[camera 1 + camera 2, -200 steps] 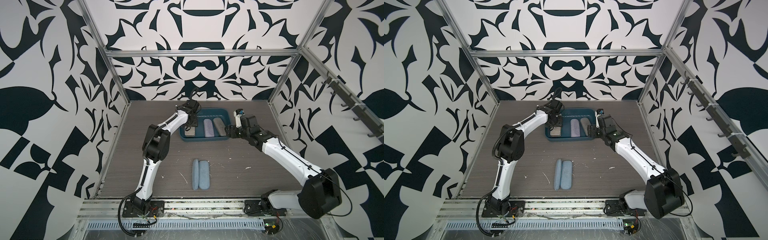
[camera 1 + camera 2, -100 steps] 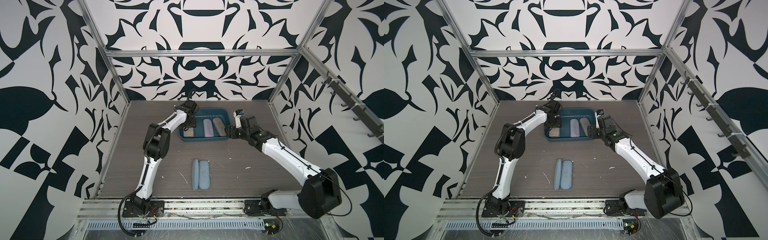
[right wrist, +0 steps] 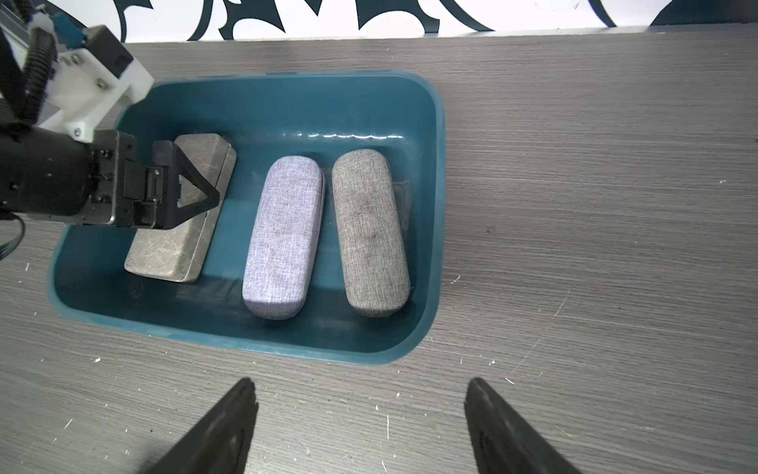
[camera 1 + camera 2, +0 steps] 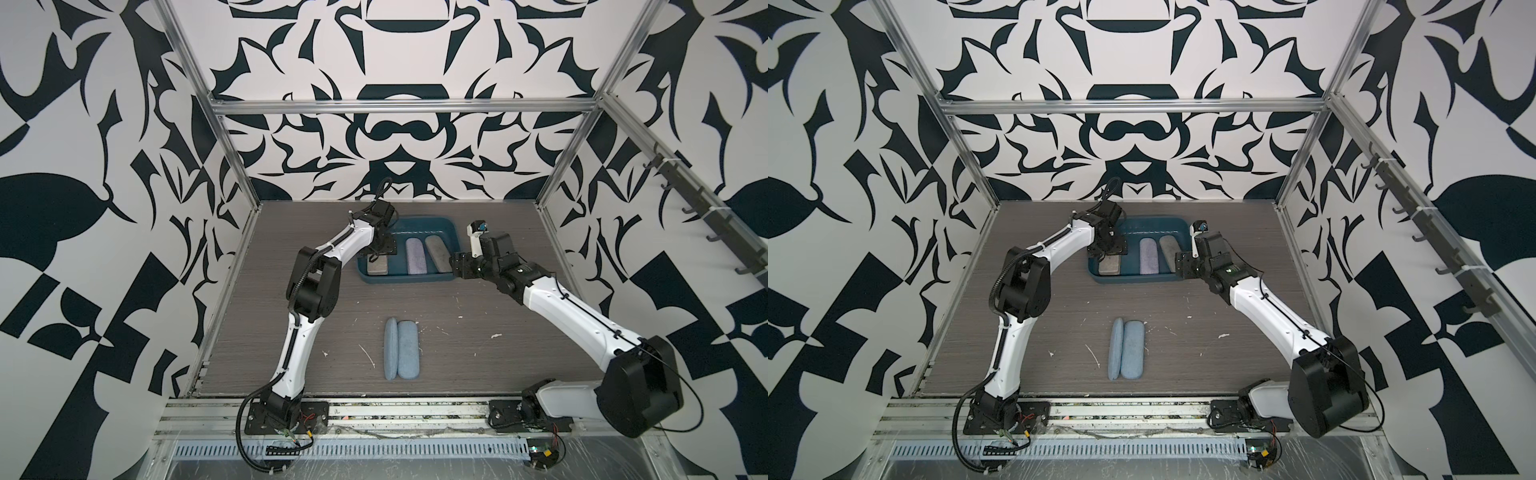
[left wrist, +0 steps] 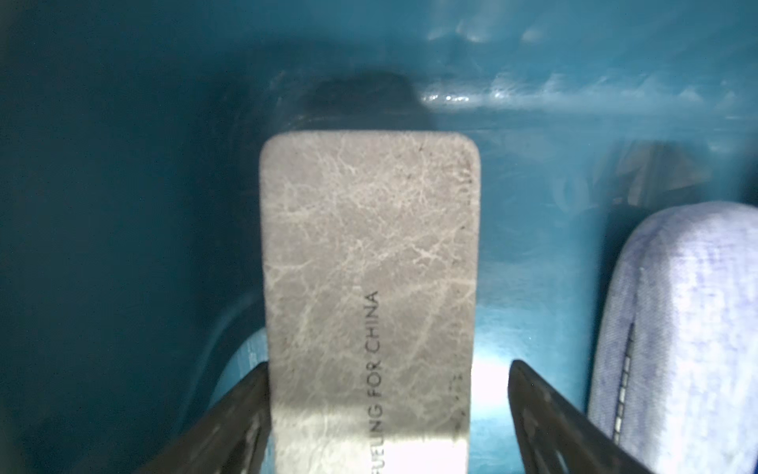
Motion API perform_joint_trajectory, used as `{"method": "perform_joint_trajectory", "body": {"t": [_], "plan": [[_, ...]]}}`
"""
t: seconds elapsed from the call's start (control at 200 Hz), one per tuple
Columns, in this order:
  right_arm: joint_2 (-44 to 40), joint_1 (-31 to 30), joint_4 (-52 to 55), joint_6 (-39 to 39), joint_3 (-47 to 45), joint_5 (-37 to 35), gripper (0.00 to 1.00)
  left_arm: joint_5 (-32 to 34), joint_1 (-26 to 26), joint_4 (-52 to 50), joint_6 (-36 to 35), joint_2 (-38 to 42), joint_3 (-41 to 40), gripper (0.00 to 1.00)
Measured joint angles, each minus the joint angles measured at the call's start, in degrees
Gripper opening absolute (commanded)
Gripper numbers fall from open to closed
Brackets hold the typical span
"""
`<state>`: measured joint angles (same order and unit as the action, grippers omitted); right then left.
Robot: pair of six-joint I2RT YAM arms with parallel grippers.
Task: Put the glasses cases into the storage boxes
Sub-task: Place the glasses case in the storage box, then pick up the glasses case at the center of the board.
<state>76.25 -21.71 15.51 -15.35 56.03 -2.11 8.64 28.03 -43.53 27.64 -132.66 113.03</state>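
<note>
The dark teal storage box [image 4: 432, 219] [image 4: 1154, 220] stands at the back of the table. Three glasses cases lie in it: beige [image 4: 377, 266] [image 5: 369, 254], lilac [image 4: 415, 255] [image 3: 283, 238] and grey-brown [image 4: 436, 252] [image 3: 369, 234]. My left gripper [image 5: 389, 365] [image 4: 384, 249] is low inside the box, open astride the beige case. One finger is against the case's side and the other stands clear of it. Two light blue cases [image 4: 390, 349] [image 4: 409, 348] lie side by side on the table's front middle. My right gripper [image 3: 360, 381] [image 4: 461, 268] hangs open and empty beside the box's right wall.
The grey wood-grain table [image 4: 478, 353] carries small white specks. Patterned walls and metal frame posts [image 4: 232, 166] close in three sides. Both arm bases sit on the front rail [image 4: 374, 409].
The left jaws have spread wider and let go of the beige case, which lies in the box. The right arm has not moved.
</note>
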Motion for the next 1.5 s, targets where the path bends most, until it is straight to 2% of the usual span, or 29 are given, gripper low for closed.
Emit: {"method": "perform_joint_trajectory", "body": {"t": [0.26, 0.48, 0.58, 0.765, 0.945, 1.245, 1.35, 1.5], "plan": [[0.0, 0.0, -0.1, -0.2, -0.4, 0.0, 0.83, -0.1, 0.0, -0.2, 0.0, 4.1, -0.2, 0.94], [0.0, 0.0, -0.2, -0.6, -0.4, 0.0, 0.83, -0.7, 0.8, 0.3, 0.0, 12.2, -0.3, 0.93], [0.0, 0.0, -0.2, -0.8, -0.4, 0.0, 0.83, -2.6, 1.9, 2.8, 0.4, 17.7, -3.0, 0.93], [0.0, 0.0, -0.2, -0.8, -0.4, -0.1, 0.83, -2.0, 7.7, 5.8, 0.9, 29.6, -12.0, 0.93], [0.0, 0.0, -0.2, -0.8, -0.4, 0.0, 0.83, -1.4, 14.2, 7.4, 1.6, 42.0, -26.0, 0.93], [0.3, 0.0, -0.4, -1.1, -0.4, 0.1, 0.83, -2.4, 16.5, 6.3, 6.2, 62.4, -48.0, 0.92], [1.5, 0.0, -0.6, -1.3, -0.4, 0.5, 0.83, -2.1, 19.0, 5.9, 8.4, 65.6, -52.5, 0.93], [3.0, 0.0, -0.5, -1.5, -0.4, 1.1, 0.83, -2.0, 22.7, 6.1, 10.6, 63.8, -56.6, 0.93]]}}
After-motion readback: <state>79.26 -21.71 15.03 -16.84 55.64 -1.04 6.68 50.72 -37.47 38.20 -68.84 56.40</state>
